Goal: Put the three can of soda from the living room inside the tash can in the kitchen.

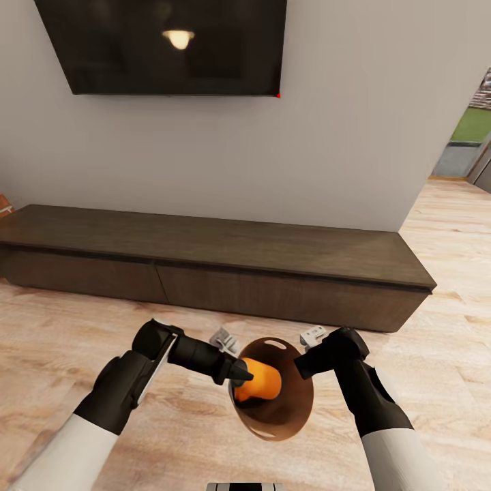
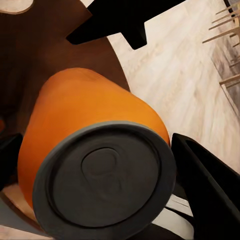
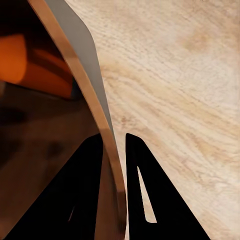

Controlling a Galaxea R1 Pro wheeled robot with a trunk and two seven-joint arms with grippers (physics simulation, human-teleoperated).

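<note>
Left gripper clamps an orange soda can, holding it inside the mouth of the trash can. Right gripper pinches the bin's right rim, lifting it above the wood floor. Low dark cabinet beyond, TV on the wall.

1. The can of soda in my left end effector is bright orange with a grey top.
2. The tash can is brown inside.
3. My end effectors are black.
4. The floor is pale wood grain.
</note>
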